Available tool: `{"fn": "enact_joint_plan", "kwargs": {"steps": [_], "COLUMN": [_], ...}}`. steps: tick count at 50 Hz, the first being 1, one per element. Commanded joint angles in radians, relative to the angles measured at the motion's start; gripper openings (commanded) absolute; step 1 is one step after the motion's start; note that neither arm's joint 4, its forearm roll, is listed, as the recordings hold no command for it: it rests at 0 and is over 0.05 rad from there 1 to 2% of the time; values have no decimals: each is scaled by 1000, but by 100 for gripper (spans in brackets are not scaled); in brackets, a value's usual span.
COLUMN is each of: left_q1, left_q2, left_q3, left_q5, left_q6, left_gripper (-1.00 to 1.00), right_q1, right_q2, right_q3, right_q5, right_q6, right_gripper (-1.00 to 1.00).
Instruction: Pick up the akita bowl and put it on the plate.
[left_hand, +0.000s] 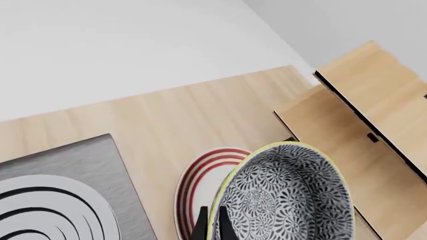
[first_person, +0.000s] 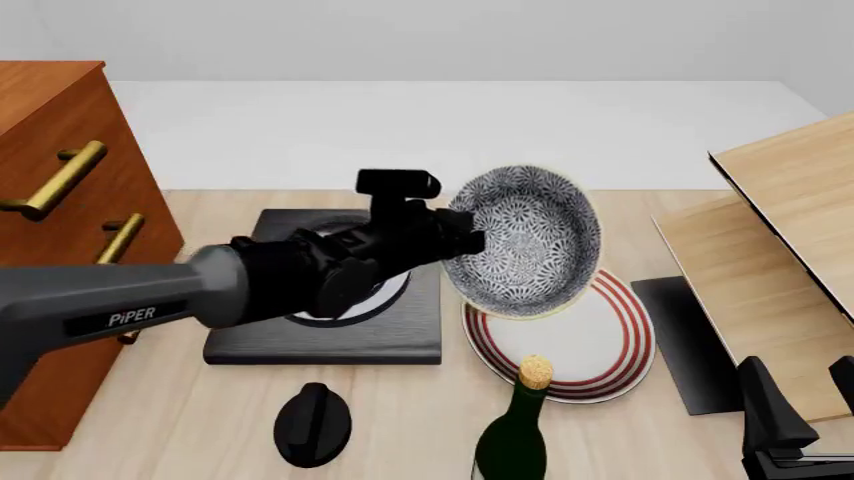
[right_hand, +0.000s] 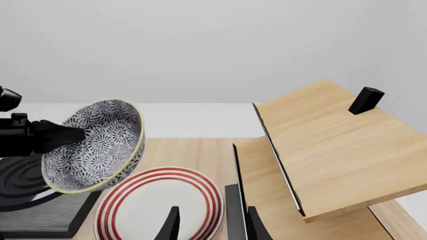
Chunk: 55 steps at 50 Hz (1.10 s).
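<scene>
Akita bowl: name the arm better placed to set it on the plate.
Left. The left gripper already holds the akita bowl tilted above the plate; the right gripper waits apart, holding nothing.

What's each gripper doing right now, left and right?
Left gripper: closed on the akita bowl at its rim, holding it tilted above the plate.
Right gripper: open, holding nothing.

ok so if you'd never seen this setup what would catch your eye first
First the akita bowl, tipped on its side in the air above the plate, pinched at its rim by the left gripper. Then the red-ringed plate itself, right of the black slab, with a green bottle at the near edge.
</scene>
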Motion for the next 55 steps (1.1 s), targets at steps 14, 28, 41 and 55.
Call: {"fn": "enact_joint_plan", "kwargs": {"steps": [14, 28, 41, 55], "left_q1": [-4, -28, -38, -46], "left_q2": [122, 173, 221, 273], "left_q3": [-71, -89, -113, -136], "left_q5": [-43, -69, -79, -91], "left_q6": [-10, -25, -27, -43], "left_gripper": [-100, -100, -100, -100], "right_q1": [0, 0, 0, 0], "right_q2": [0, 0, 0, 0], "right_q3": [0, 0, 0, 0], "right_q5": [0, 0, 0, 0], "right_q6": [0, 0, 0, 0], "right_gripper": [100, 100, 100, 100]}}
